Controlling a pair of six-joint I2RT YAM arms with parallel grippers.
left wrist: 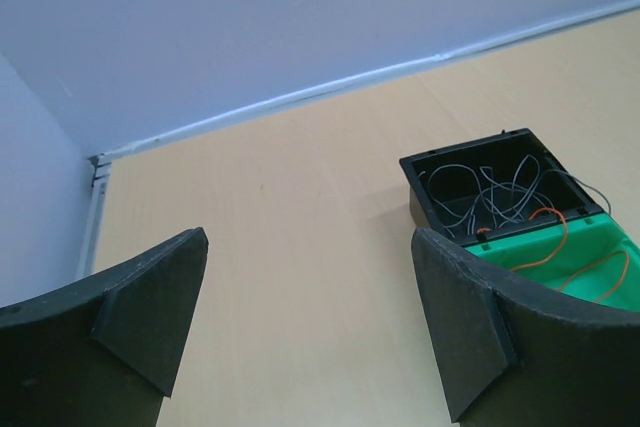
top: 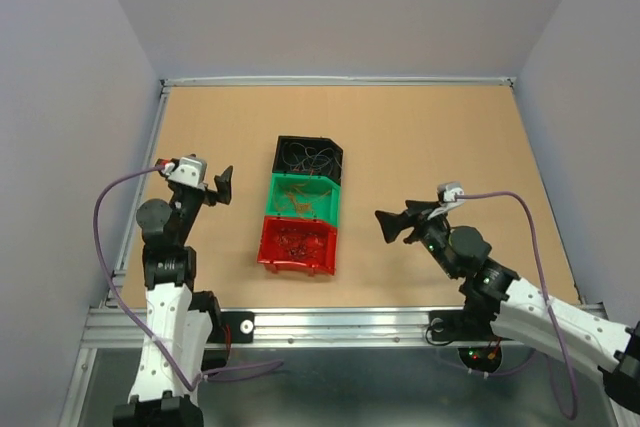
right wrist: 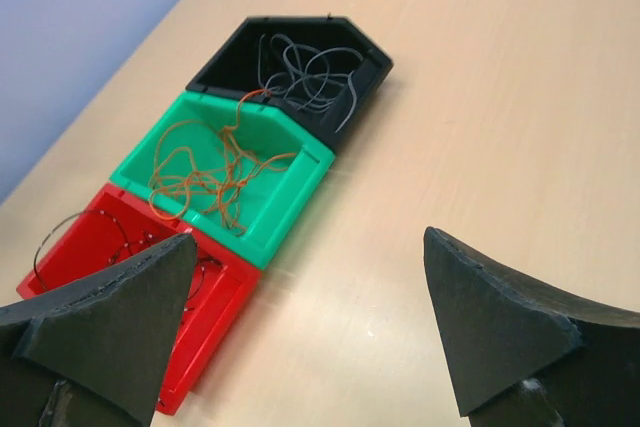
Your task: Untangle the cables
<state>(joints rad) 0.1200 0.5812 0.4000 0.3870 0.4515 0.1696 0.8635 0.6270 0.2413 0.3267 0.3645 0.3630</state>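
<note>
The cables lie sorted in three bins in a row. Thin grey-black wires [right wrist: 300, 72] are in the black bin [top: 310, 140], orange wires [right wrist: 215, 172] in the green bin [top: 337, 202], and dark wires [right wrist: 120, 247] in the red bin [top: 295, 262]. My left gripper [top: 222, 187] is open and empty, held left of the bins; its wrist view [left wrist: 308, 237] shows the black bin [left wrist: 425, 207] to the right. My right gripper [top: 392, 222] is open and empty, right of the red bin; in its wrist view [right wrist: 310, 237] bare table and the edge of the red bin lie between the fingers.
The wooden table [top: 450, 147] is walled by grey panels on the left, back and right. A metal rail [top: 330, 325] runs along the near edge by the arm bases. One orange wire [left wrist: 555, 222] hangs over the edge between the green and black bins.
</note>
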